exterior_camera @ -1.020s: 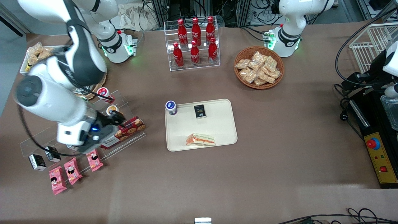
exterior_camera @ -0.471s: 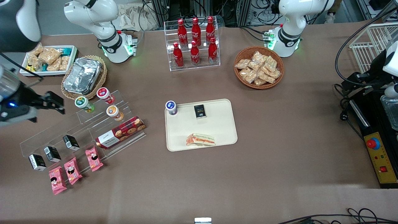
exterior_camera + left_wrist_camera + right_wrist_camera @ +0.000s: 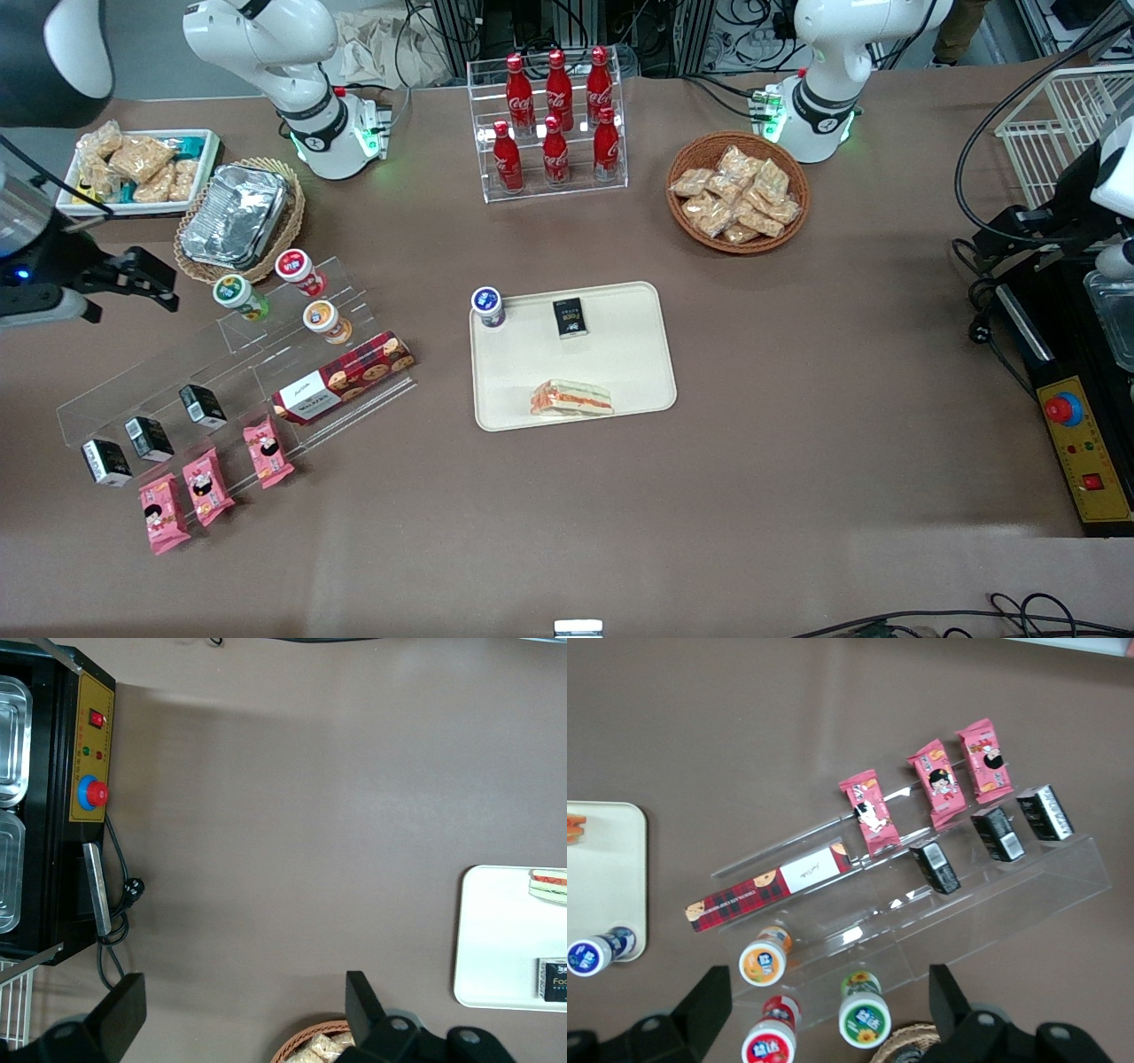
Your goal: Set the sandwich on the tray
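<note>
I find the sandwich (image 3: 571, 398) lying flat on the tray (image 3: 620, 368), near its front rim. The gripper (image 3: 151, 282) hangs wide open and empty, well apart, above the acrylic rack (image 3: 226, 368). I judge placement complete; I should hold clear. The brown tabletop (image 3: 797, 443) carries a cup (image 3: 487, 306) and a black packet (image 3: 570, 317) on the tray.

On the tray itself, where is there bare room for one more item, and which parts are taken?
The tray is bare in its middle, between the black packet and the sandwich, and along the edge toward the parked arm. The blue-lidded cup fills one corner; the sandwich crowds the rim nearest the camera. The gripper is open, away above the acrylic shelf.
</note>
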`<action>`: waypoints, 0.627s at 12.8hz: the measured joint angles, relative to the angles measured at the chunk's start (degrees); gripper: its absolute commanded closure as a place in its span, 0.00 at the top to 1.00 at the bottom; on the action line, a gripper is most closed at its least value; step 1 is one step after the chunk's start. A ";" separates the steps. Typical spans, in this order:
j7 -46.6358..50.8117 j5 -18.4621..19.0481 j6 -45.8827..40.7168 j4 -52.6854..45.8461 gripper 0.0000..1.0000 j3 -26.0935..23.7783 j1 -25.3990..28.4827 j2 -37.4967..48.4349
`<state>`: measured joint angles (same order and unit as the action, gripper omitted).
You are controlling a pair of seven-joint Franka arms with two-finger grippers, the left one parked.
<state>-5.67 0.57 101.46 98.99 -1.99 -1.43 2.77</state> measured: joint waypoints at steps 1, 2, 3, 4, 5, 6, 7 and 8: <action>0.28 -0.07 0.36 0.63 0.99 -0.12 -0.03 -0.25; 0.43 -0.14 0.52 0.98 0.99 -0.11 -0.25 -0.58; 0.50 -0.19 0.53 1.15 0.99 -0.11 -0.67 -0.84; 0.52 -0.22 0.53 1.17 0.99 -0.08 -1.19 -0.98; 0.52 -0.30 0.53 1.17 0.99 -0.04 -1.70 -1.00; 0.52 -0.76 0.53 1.17 0.99 -0.03 -2.11 -0.99; 0.52 -1.59 0.53 1.17 0.99 -0.01 -2.38 -1.01; 0.52 -2.04 0.53 1.17 0.99 0.00 -2.61 -1.08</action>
